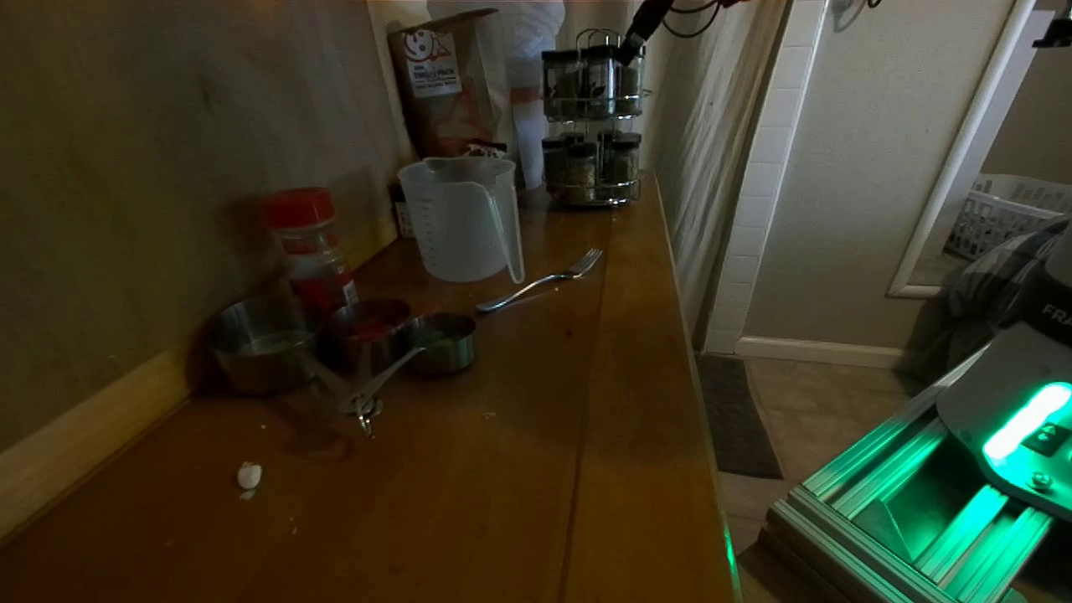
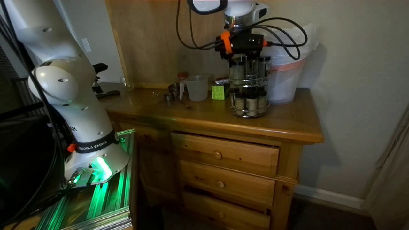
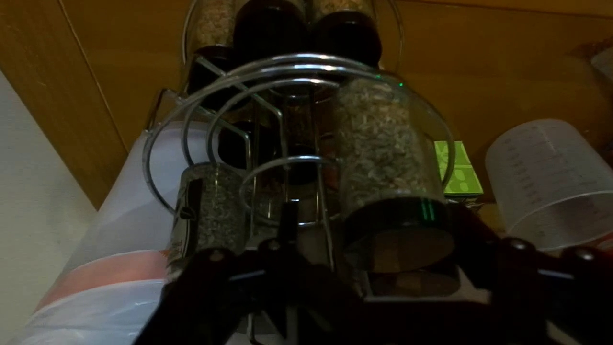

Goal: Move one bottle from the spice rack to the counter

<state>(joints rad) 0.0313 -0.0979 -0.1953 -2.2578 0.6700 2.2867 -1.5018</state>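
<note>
The spice rack [image 1: 592, 202] is a two-tier wire stand of small glass jars with dark lids. It stands at the far end of the counter [image 1: 502, 477], and both show in an exterior view too: rack [image 2: 250, 85], counter [image 2: 198, 116]. My gripper [image 2: 242, 58] points down at the rack's upper tier. In the wrist view my gripper [image 3: 376, 211] is open, its fingers on either side of the lid of a jar of pale flakes [image 3: 383, 143]. The lid is close to the right finger, with a gap to the left one. Whether the right finger touches is too dark to tell.
The rack's wire hoops [image 3: 306, 58] pass beside the jar. Another upper jar [image 3: 215, 206] is left of the fingers. A white pitcher [image 1: 461, 222], a green box [image 2: 218, 92] and a bagged white bin [image 2: 284, 83] stand near the rack. A fork [image 1: 544, 283] and measuring cups [image 1: 442, 343] lie on the counter.
</note>
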